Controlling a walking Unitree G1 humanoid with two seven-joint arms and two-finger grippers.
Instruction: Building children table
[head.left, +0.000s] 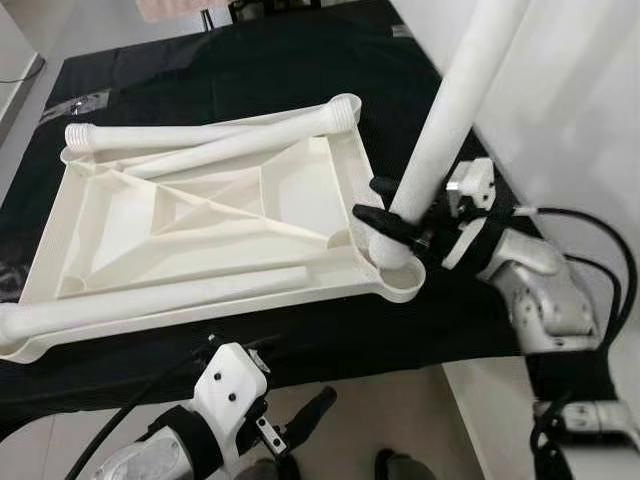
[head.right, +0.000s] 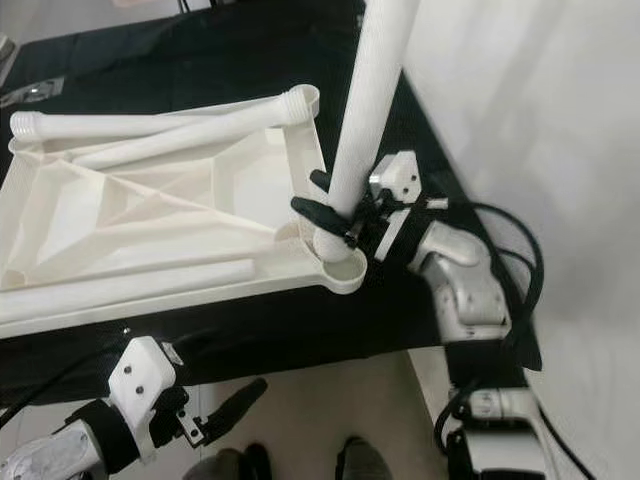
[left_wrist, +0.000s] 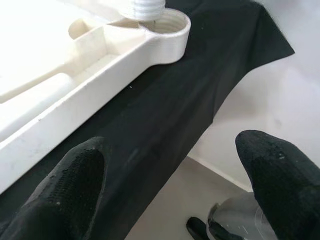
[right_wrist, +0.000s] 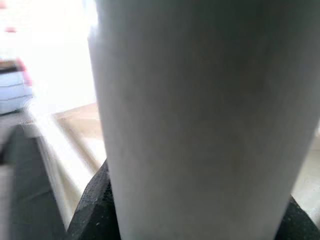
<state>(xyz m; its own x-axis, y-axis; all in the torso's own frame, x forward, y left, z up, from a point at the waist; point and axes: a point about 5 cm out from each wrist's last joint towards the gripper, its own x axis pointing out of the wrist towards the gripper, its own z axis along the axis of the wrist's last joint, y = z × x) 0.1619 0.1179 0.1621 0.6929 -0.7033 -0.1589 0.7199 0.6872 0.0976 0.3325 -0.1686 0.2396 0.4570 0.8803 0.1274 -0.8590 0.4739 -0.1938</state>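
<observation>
My right fingers (head.left: 385, 207) clench the stiff, light-looking leg (head.left: 455, 110) low, just above the near-right socket (head.left: 398, 272) of the upturned tabletop (head.left: 200, 230) on the black counter (head.left: 300, 60), while my left fingers (head.left: 300, 425) hang released nearby.

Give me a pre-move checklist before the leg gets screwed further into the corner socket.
1. Right hand gripping the upright leg low down: ok.
2. Leg's threaded end over the corner socket: ok.
3. Threads engaged: cannot tell.
4. Leg straight in the socket: not ok, it leans in the head views.
5. Tabletop lying underside up on the black cloth: ok.
6. Left hand open, off the tabletop: ok.
</observation>
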